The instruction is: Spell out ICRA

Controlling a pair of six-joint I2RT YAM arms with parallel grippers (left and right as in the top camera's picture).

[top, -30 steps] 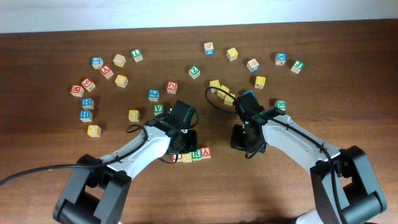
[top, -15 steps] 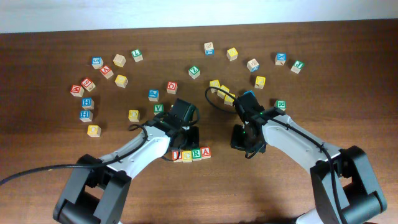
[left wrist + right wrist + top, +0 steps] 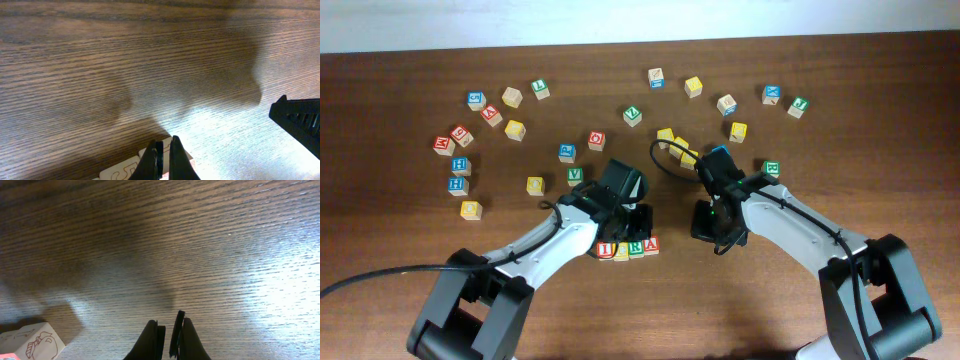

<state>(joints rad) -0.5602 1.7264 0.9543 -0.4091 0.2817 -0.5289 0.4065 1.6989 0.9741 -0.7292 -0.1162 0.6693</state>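
A row of letter blocks (image 3: pixel 628 248) lies on the wooden table at front centre, with the red A block (image 3: pixel 650 245) at its right end. My left gripper (image 3: pixel 630 224) is shut and empty, just behind the row; in the left wrist view its fingertips (image 3: pixel 163 156) sit over the end block only (image 3: pixel 127 169). My right gripper (image 3: pixel 716 236) is shut and empty, to the right of the row, over bare wood (image 3: pixel 167 335). One block corner (image 3: pixel 31 341) shows at the lower left of the right wrist view.
Several loose letter blocks are scattered across the back: a cluster at the left (image 3: pixel 459 163), a yellow group (image 3: pixel 676 146) behind the right arm, and others at the back right (image 3: pixel 772 95). The right arm's dark edge (image 3: pixel 300 122) shows in the left wrist view.
My left gripper has shifted a little to the right behind the row of blocks. The right arm has not moved.
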